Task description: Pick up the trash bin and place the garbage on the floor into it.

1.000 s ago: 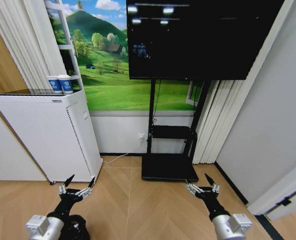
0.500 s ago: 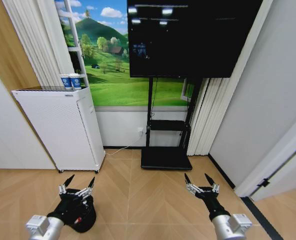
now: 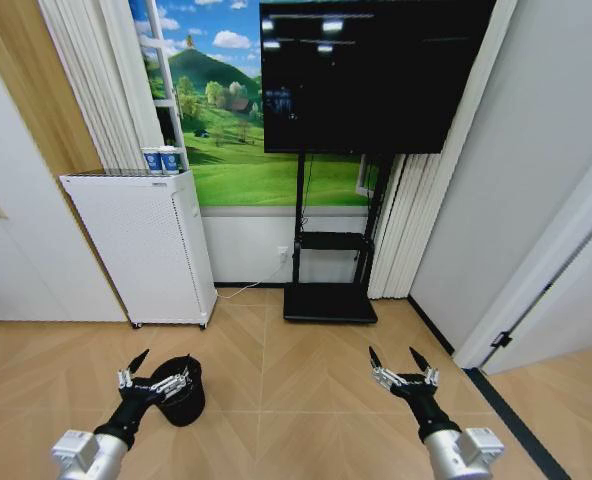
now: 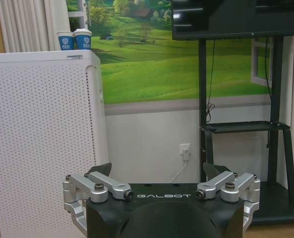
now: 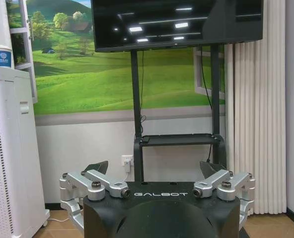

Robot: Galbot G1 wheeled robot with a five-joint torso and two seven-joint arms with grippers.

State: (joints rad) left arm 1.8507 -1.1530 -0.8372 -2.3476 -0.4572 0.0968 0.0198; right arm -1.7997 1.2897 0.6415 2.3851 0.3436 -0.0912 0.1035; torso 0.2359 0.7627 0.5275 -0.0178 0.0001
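Observation:
The trash bin (image 3: 182,393), small, round and black with a glossy liner, stands on the parquet floor (image 3: 286,400) at the lower left of the head view. My left gripper (image 3: 159,366) hovers open in front of its rim, partly covering it. My right gripper (image 3: 394,358) is open over bare floor to the right. In the left wrist view the left gripper (image 4: 159,171) is spread open towards the wall. The right gripper (image 5: 154,167) is open in the right wrist view, facing the TV stand. The garbage is out of view.
A tall white perforated appliance (image 3: 141,245) with two blue paper cups (image 3: 162,160) on top stands against the left wall. A black TV stand (image 3: 331,300) sits ahead at the centre. White curtains (image 3: 406,230) and a door frame (image 3: 536,270) lie to the right.
The whole head view has shifted: the camera has backed away and turned, so the wall and appliance look farther off. The bin now shows more. Both grippers keep their pose.

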